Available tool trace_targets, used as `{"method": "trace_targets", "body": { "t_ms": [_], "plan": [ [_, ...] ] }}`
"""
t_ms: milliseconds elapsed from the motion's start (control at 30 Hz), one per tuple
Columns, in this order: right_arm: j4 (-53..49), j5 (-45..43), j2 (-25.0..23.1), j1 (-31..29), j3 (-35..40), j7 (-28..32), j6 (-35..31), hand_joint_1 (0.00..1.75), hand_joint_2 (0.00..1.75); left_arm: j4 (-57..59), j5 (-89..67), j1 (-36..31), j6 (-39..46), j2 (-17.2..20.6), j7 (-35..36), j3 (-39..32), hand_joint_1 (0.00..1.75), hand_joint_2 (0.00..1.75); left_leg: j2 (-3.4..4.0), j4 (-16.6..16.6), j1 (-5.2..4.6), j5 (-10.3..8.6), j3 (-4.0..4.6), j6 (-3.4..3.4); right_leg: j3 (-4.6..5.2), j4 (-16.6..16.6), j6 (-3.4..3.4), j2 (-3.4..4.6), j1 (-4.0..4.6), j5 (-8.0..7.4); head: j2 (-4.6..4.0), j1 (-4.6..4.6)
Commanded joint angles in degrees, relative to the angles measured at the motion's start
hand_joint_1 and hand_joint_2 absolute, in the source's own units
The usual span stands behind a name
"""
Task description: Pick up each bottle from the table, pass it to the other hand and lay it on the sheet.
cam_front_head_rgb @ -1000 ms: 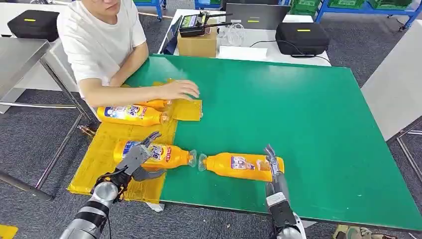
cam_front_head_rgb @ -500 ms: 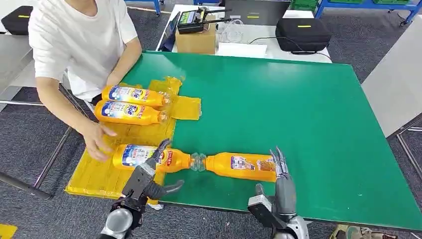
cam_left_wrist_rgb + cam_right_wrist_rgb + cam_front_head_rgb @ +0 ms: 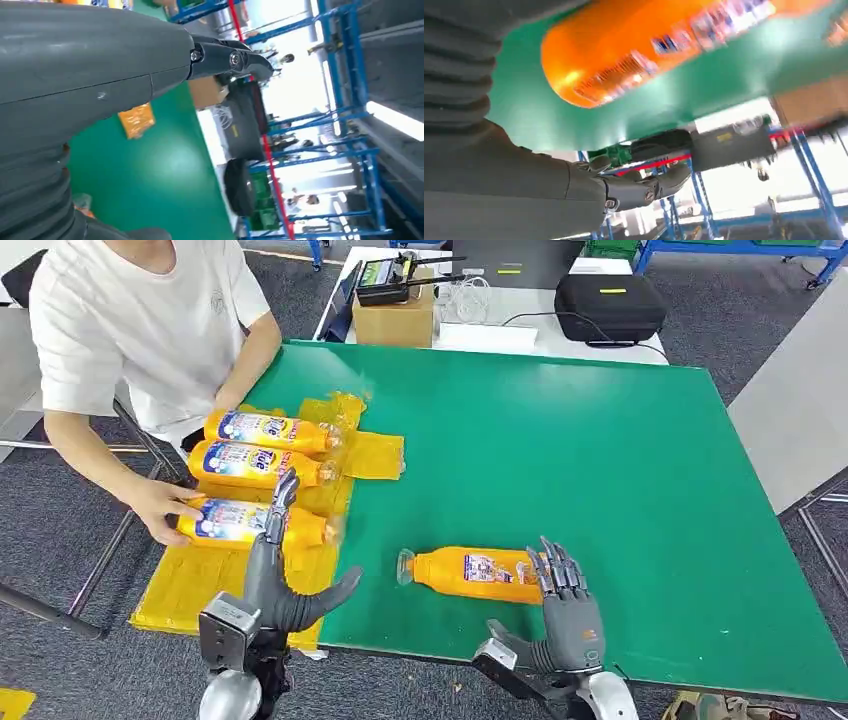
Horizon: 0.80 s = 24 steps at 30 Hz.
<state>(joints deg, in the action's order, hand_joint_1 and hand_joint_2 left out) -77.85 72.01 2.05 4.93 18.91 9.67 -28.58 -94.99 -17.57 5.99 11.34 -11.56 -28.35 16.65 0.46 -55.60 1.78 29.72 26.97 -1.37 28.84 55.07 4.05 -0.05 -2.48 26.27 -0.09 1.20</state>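
One orange bottle (image 3: 470,573) lies on its side on the green table (image 3: 600,460), cap toward the left. My right hand (image 3: 562,605) stands open at the table's front edge, fingers upright beside the bottle's base, holding nothing. In the right wrist view the orange bottle (image 3: 649,45) is close above my right hand (image 3: 574,190). My left hand (image 3: 275,575) is open, fingers spread, above the front of the yellow sheet (image 3: 200,580). Three bottles lie on the sheet (image 3: 268,430) (image 3: 255,462) (image 3: 245,523). A person's hand (image 3: 160,508) holds the nearest one.
The person (image 3: 150,330) sits at the table's left side, arm over the sheet. A cardboard box (image 3: 396,322) and a black case (image 3: 608,305) stand on a white table behind. A grey table (image 3: 790,420) is to the right.
The person has slid the nearest bottle on the sheet to the left, away from the table bottle. My left hand has let go and risen, and my right hand has lowered beside the bottle's base.
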Motion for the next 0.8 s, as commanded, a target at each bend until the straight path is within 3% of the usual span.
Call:
{"method": "trace_targets", "body": {
  "t_ms": [33, 233, 367, 500, 667, 800],
  "plan": [
    [1.8, 0.4, 8.5, -3.4, 0.0, -2.5, 9.0, 0.0, 1.75, -3.6, 1.1, -0.4, 0.0, 1.0, -1.2, 1.9, 0.0, 1.75, -0.07, 0.0, 0.01, 0.03, -0.02, 0.2, -0.07, -0.1, -0.23, -0.05, 0.06, 0.0, 0.0, 0.0],
    [8.6, -1.2, 6.7, -8.9, -0.6, -1.3, 13.1, 0.0, 1.75, -1.5, 1.2, -2.1, -0.5, 1.0, -1.3, 3.2, 0.0, 1.75, 0.1, 0.1, 0.03, -0.03, -0.04, 0.17, -0.04, -0.2, -0.26, 0.13, 0.08, -0.11, 0.0, -0.02],
    [8.8, -1.3, 6.7, -8.9, -0.6, -1.3, 13.1, 0.0, 1.75, -1.4, 1.2, -2.1, -0.5, 1.1, -1.3, 3.2, 0.0, 1.75, -0.02, 0.1, 0.04, -0.04, -0.06, 0.16, -0.06, -0.2, -0.31, 0.01, 0.1, -0.07, 0.0, 0.0],
    [15.5, -1.7, 5.5, -13.9, 2.0, -0.4, 14.5, 0.0, 1.75, 0.2, 1.5, -3.4, -1.1, 1.3, -1.4, 4.9, 0.0, 1.75, 0.08, 0.1, 0.07, -0.01, -0.13, 0.2, -0.1, -0.2, -0.32, 0.11, 0.13, -0.09, 0.0, 0.0],
    [24.7, -0.9, 2.0, -20.0, 4.9, -0.2, 12.3, 0.0, 1.75, 2.4, 2.1, -5.0, -1.5, 1.4, -1.5, 6.2, 0.0, 1.75, 0.15, 0.1, 0.04, -0.04, -0.09, 0.15, -0.07, -0.2, -0.25, 0.19, 0.1, -0.12, 0.0, -0.02],
    [26.9, -1.3, 1.0, -21.2, 5.7, 0.3, 12.0, 0.0, 1.75, 2.9, 2.6, -5.4, -1.8, 1.5, -1.7, 6.7, 0.0, 1.75, 0.16, 0.1, 0.04, -0.04, -0.11, 0.12, -0.07, -0.1, -0.27, 0.18, 0.08, -0.1, 0.0, 0.0]
  ]
}}
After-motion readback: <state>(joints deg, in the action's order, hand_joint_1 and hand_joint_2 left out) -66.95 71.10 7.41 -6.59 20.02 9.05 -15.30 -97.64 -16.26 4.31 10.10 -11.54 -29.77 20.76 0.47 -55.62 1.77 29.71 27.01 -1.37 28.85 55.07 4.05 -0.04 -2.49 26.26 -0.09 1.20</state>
